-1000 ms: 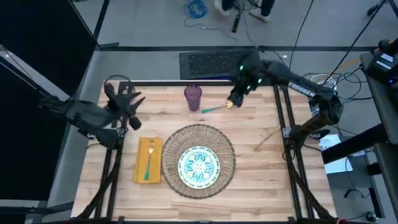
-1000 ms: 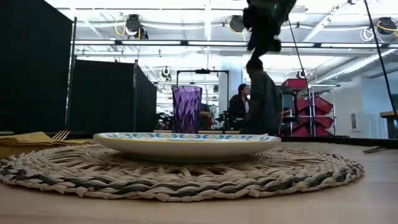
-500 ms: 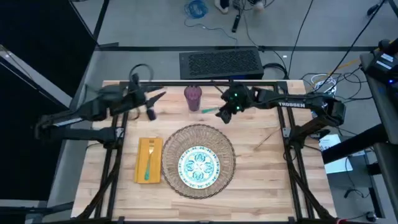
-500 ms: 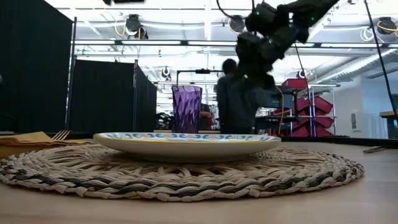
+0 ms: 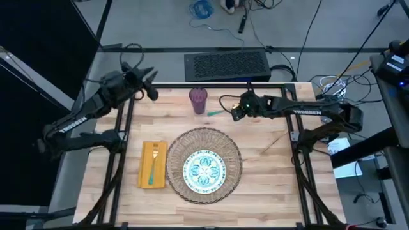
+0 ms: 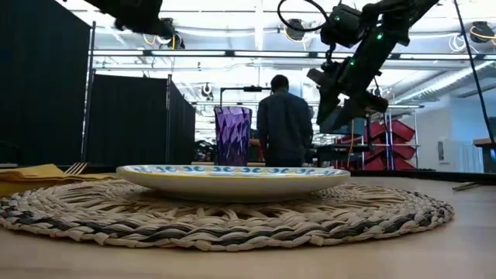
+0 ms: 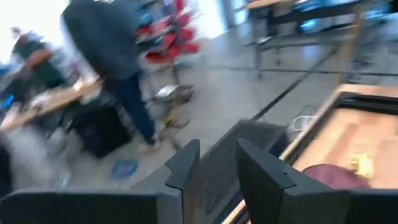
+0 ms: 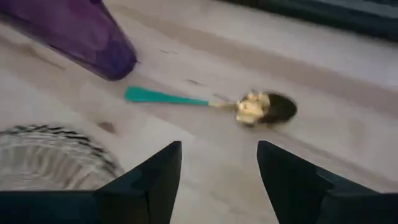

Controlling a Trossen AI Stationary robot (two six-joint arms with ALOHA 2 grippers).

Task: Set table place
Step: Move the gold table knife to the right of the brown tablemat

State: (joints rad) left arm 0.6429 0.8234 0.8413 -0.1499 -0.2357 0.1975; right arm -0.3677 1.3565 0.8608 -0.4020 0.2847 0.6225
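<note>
A woven placemat (image 5: 203, 144) lies at the table's middle with the floral plate (image 5: 204, 170) resting on it. To its left, a fork (image 5: 153, 161) lies on the yellow napkin (image 5: 152, 179). The purple cup (image 5: 198, 100) stands upright near the far edge. Beside it a teal-handled spoon (image 8: 186, 99) lies flat on the wood, gold bowl (image 8: 252, 109) toward the right. My right gripper (image 5: 235, 114) hovers open just right of the spoon (image 5: 215, 113), touching nothing. My left gripper (image 5: 148, 86) is open, raised over the table's far left corner.
A thin gold knife (image 5: 273, 142) lies on the wood to the right of the placemat. Black rails (image 5: 291, 121) frame the table. A person (image 6: 285, 124) stands in the room beyond the far edge. Bare wood shows right of the placemat (image 5: 268, 179).
My left gripper has swung from the table's left edge up toward the far left corner. My right gripper has come down toward the table by the spoon, its arm now stretched low from the right.
</note>
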